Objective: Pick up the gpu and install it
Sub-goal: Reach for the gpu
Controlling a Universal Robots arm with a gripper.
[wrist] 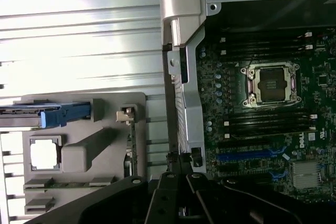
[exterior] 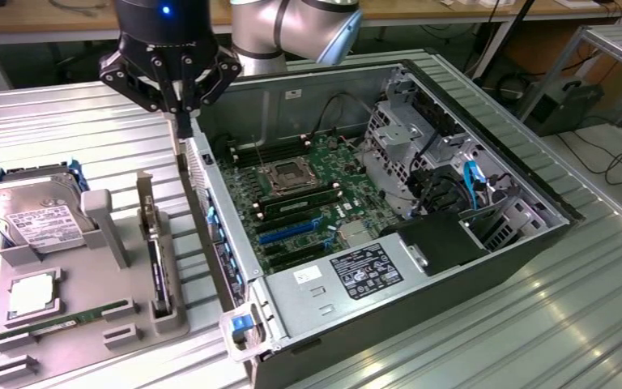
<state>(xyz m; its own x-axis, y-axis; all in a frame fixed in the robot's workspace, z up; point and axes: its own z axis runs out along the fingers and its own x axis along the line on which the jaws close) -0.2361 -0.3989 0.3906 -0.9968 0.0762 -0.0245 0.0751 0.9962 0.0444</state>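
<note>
The gpu is a slim black card standing on edge in a slot of the grey holder tray, its silver end bracket pointing up at the far end. In the wrist view the gpu appears edge-on in the holder tray. My gripper hangs shut and empty above the left wall of the open computer case, beyond the far end of the card and apart from it. The joined fingertips sit over that case wall. The motherboard lies exposed inside.
The tray also holds a silver hard drive in a blue carrier, a CPU and a green RAM stick. Inside the case are the CPU socket, blue expansion slots, a power supply and drive cages.
</note>
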